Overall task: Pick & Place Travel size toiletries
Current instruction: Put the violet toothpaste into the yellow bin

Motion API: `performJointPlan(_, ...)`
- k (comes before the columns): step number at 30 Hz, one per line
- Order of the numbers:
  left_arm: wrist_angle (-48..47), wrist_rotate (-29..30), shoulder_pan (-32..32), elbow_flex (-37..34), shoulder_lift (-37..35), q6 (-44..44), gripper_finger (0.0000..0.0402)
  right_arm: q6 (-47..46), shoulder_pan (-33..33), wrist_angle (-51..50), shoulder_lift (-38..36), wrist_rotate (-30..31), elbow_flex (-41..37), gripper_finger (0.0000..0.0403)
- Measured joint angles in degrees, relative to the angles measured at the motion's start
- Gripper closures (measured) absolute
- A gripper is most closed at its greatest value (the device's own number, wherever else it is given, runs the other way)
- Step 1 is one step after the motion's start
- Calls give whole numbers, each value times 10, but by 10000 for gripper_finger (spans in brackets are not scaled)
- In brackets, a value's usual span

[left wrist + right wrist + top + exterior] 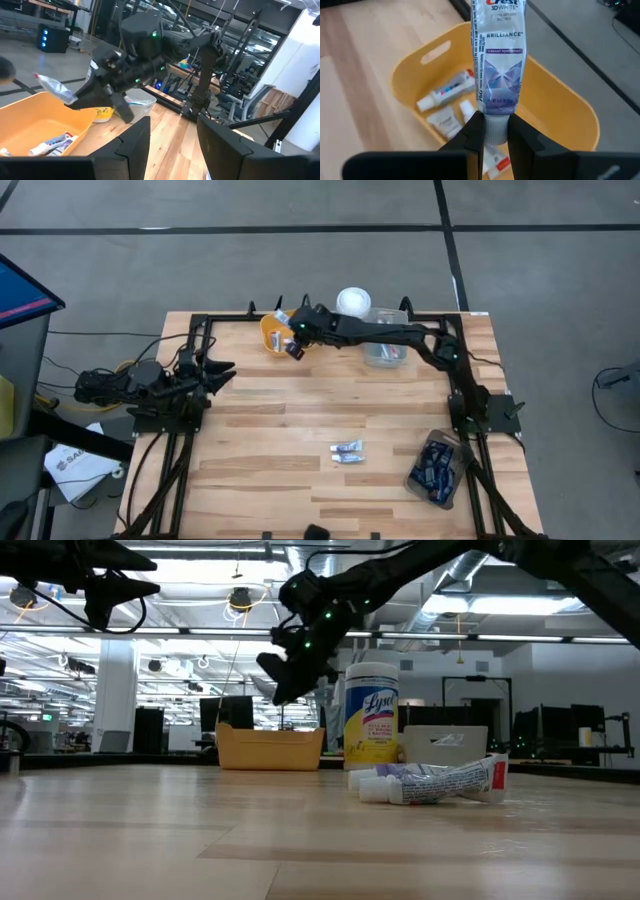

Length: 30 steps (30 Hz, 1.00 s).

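Wood planks cover the table (300, 410). At its left edge the left gripper (222, 373) waits with fingers apart, empty. Farther right, at the far edge, the right gripper (495, 132) pinches a tube (497, 65) by its cap above the yellow bin (560, 115), where other tubes (445, 92) lie. Two more tubes (347, 450) rest near the front.

Overhead, tabletop-level, two wrist cameras (close)

Counter (270, 430): pale wood planks, smooth satin finish. Yellow bin (560, 115): smooth plastic, slight sheen. Toothpaste tube (497, 65) in right hand (495, 132): glossy printed plastic. Hand fingers (470, 140): matt black plastic. Frame rails (190, 380): matt black metal.
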State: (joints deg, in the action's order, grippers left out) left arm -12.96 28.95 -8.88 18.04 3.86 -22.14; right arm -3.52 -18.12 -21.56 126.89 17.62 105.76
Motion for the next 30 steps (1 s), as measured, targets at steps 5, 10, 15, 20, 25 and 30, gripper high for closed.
performJointPlan(5,2,0,0,0,0,-5,243,0,-1,-69,52,20,74,348)
performJointPlan(10,3,0,0,0,0,-6,243,17,0,-119,86,33,141,320)
performJointPlan(15,4,0,0,0,0,-6,243,20,1,-159,105,34,182,296)
performJointPlan(20,5,0,0,0,0,-6,243,34,1,-180,100,33,182,248)
performJointPlan(25,6,0,0,0,0,-7,243,50,12,-241,39,5,182,190)
performJointPlan(30,7,-1,0,0,0,-7,243,52,50,-312,-38,-64,184,182)
